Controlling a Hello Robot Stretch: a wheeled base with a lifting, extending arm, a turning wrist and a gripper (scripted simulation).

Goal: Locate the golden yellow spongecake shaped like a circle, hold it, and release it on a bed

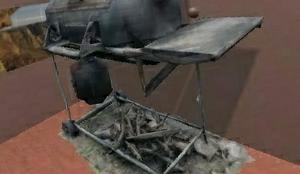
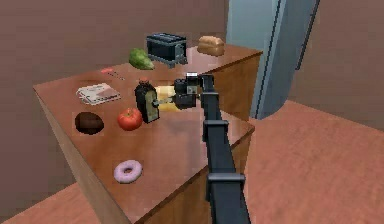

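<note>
A golden yellow blob [image 2: 167, 99], possibly the spongecake, sits at the far end of my gripper [image 2: 162, 94] above the wooden counter [image 2: 175, 155] in the arm side view. The dark arm [image 2: 222, 165] rises from the bottom edge to that spot. Whether the gripper holds the yellow blob I cannot tell, since the countertop lies right behind it. A dark jar-like thing [image 2: 147, 104] stands just left of the fingers.
On the counter are a pink doughnut [image 2: 126, 171], a red tomato [image 2: 128, 119], a dark round lump [image 2: 89, 122], a toaster [image 2: 166, 46] and a bread loaf [image 2: 211, 44]. Ahead stands a grey metal smoker [image 1: 117, 24] over a rack of scrap wood [image 1: 141, 137].
</note>
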